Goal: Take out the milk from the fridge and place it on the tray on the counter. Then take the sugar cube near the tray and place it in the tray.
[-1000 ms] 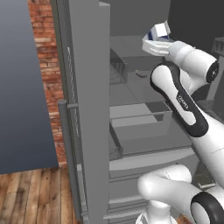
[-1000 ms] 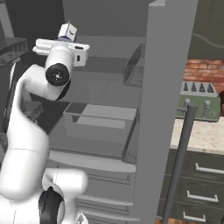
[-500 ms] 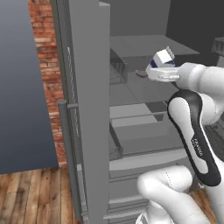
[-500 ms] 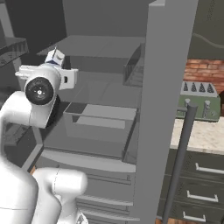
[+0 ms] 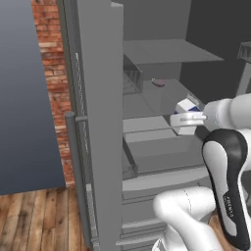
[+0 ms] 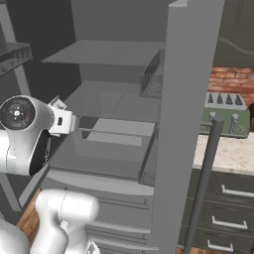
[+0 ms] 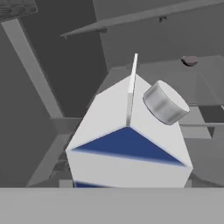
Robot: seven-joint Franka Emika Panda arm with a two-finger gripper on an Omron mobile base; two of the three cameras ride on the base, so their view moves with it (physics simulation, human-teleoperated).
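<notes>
The milk [image 7: 129,144] is in the gripper [image 5: 188,119], which holds it in front of the open fridge [image 5: 98,122], at about the level of the middle shelf [image 5: 157,98]. In the hand view the carton sits very close to the camera, with its gable top and grey cap toward the shelves, so I judge the fingers are closed around its body; the fingertips themselves are hidden behind it.

The first part of the task looks about half done: the carton is lifted, but it is not yet on the tray. The sugar cube step is not started.

For moving, the fridge door [image 6: 186,124] with its long handle [image 6: 203,188] stands close on one side, and the shelf edges are just behind the carton. The open room is backward, away from the shelves.
</notes>
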